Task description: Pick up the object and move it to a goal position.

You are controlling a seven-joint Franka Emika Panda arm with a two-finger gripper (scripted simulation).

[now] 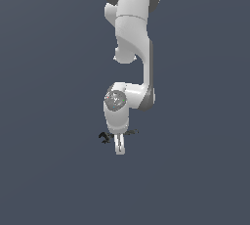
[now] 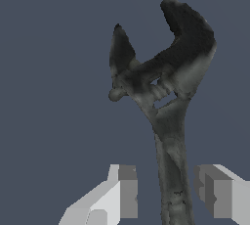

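The object [image 1: 104, 137] is a small dark wrench lying flat on the grey floor. Its hooked jaw points to the exterior view's left and its slim handle runs right, behind my gripper [image 1: 118, 148]. In the wrist view the object [image 2: 166, 77] looks large, with its handle passing between my two fingers. My gripper [image 2: 171, 192] is open, and a gap shows on each side of the handle. The white arm comes down from above onto the handle's middle.
Plain dark grey floor [image 1: 195, 170] surrounds the object in every direction. Nothing but the arm's own links [image 1: 132, 33] stands above it. No marker for a goal position shows in either view.
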